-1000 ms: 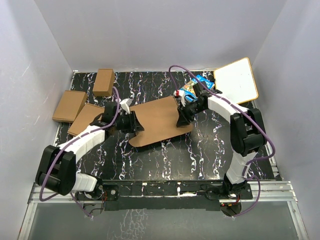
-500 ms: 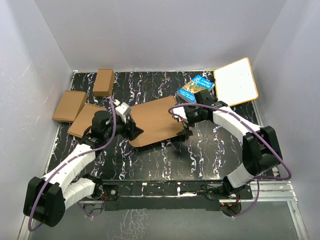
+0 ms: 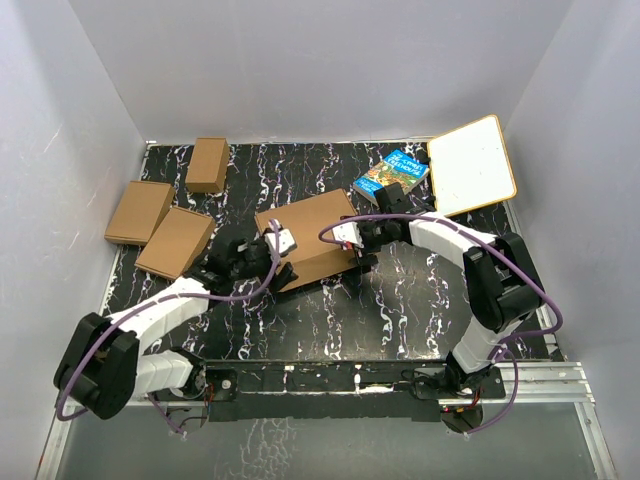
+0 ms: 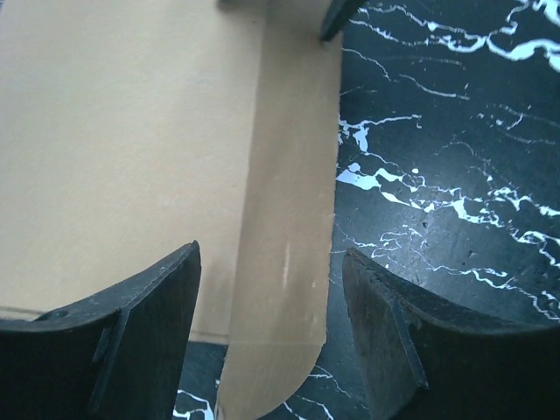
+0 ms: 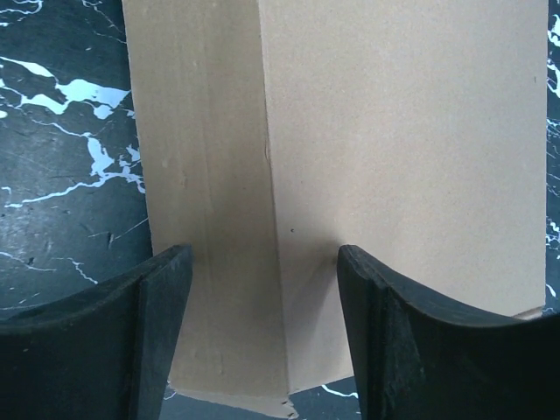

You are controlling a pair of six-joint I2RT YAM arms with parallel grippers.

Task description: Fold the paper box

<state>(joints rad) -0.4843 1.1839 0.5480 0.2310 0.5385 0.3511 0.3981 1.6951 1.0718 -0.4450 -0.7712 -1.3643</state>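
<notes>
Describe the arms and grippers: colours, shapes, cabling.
Both arms have white link shells with black joints: left arm, right arm. A purple cable loops loosely along each. Left gripper and right gripper each have two broad, matte black fingers with curved edges.

3 small boxes [image 3: 172,241] block left of the paper box [image 3: 310,235]; front open.

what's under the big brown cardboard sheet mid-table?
Only the black white-veined marble table shows around the large brown corrugated cardboard sheet, which rests on it. Whatever is beneath its panels is covered; nothing pokes out in either wrist view.
</notes>
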